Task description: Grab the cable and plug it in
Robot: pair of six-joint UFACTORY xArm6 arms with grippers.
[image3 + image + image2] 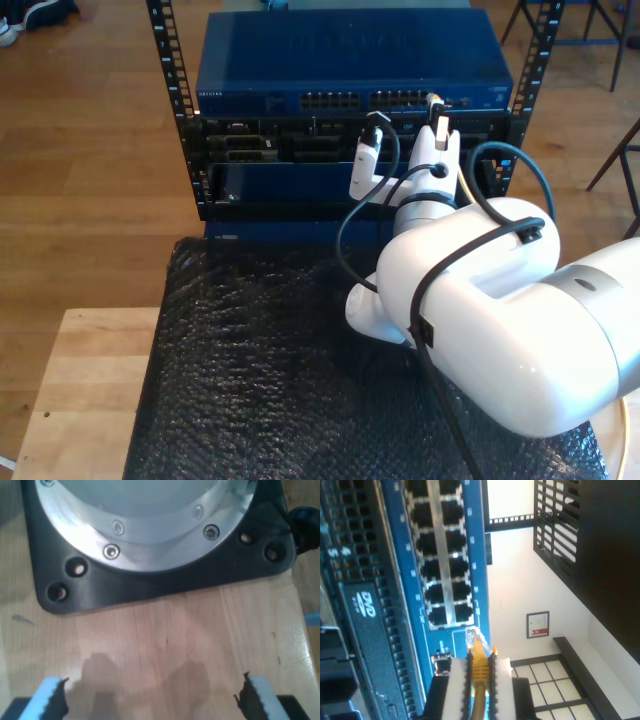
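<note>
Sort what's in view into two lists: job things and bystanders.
Job: cable, shut in my second gripper; blue switch with its ports.

Bystanders: DVD drive, black mat, wooden table, arm base, my first gripper.

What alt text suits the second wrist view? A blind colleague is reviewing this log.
My second gripper pinches the yellow cable, its clear plug just short of the blue network switch and its rows of empty ports. A DVD-labelled drive sits alongside.
</note>
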